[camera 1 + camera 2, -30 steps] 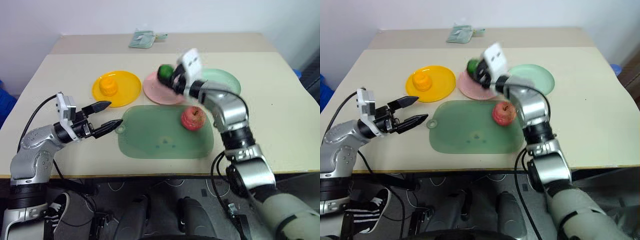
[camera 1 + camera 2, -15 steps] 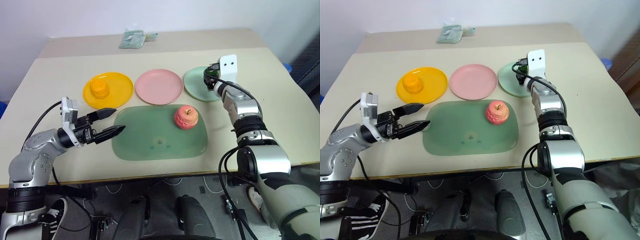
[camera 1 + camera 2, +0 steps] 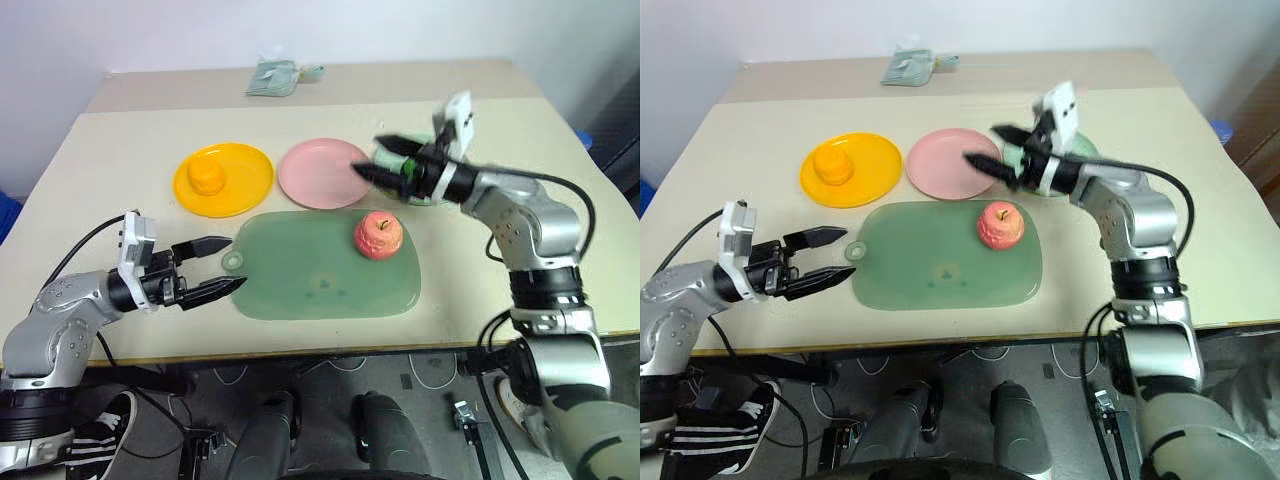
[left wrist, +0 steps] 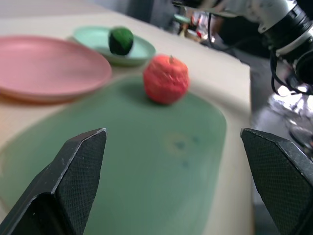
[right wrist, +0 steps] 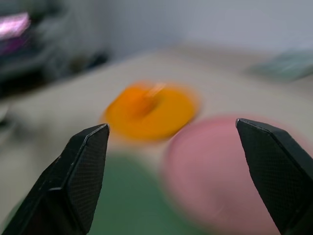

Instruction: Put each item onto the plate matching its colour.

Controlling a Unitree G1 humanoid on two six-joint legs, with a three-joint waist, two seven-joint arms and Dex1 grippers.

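The yellow-orange pepper [image 3: 207, 176] sits on the yellow plate [image 3: 245, 185]. Beside it, the pink plate [image 3: 315, 172] holds nothing. On the mint green plate [image 4: 95, 34] rests the dark green vegetable [image 4: 121, 40]. The pink-red apple [image 3: 378, 234] stands upright on the right part of the green mat [image 3: 310, 280]. My right gripper [image 3: 372, 156] is open with nothing in it and hovers between the pink and mint plates, pointing left. At the mat's left edge my left gripper [image 3: 231, 263] is also open and holds nothing.
A folded greenish packet [image 3: 283, 75] lies at the table's far edge. The beige table [image 3: 120, 150] has bare room on its left and right sides. Its front edge runs just below the mat.
My right gripper carried the green vegetable to the mint plate, let it go, opened and swung back left. The left gripper drew back slightly. The camera view has shifted.
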